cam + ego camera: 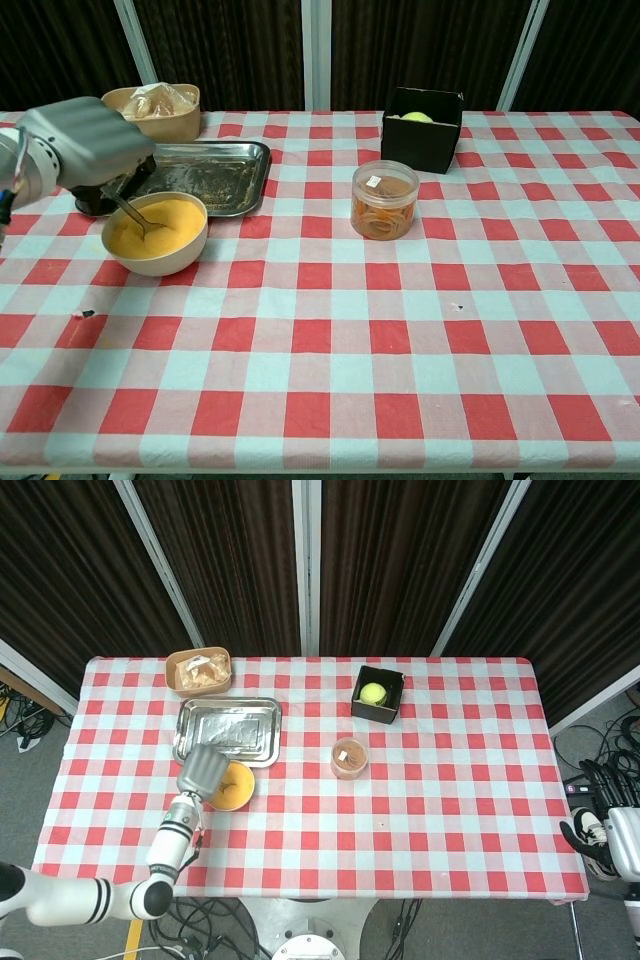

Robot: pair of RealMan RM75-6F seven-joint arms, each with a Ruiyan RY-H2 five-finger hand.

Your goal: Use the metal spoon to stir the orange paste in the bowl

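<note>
Here the metal spoon (130, 213) is gripped by the left hand (88, 152), slanted so its tip can be swept through the orange paste (160, 226) in the bowl (156, 254).

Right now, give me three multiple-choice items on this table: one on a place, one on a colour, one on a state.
1. Where is the bowl?
A. in front of the metal tray
B. inside the black box
C. at the table's right edge

2. What colour is the paste?
A. green
B. orange
C. white

3. What is the left hand doing?
A. resting open
B. lifting the jar
C. holding the spoon

Key: 1 A, the bowl sits just before the tray; 2 B, the paste is orange; 3 C, the spoon's tip is in the paste.
</note>
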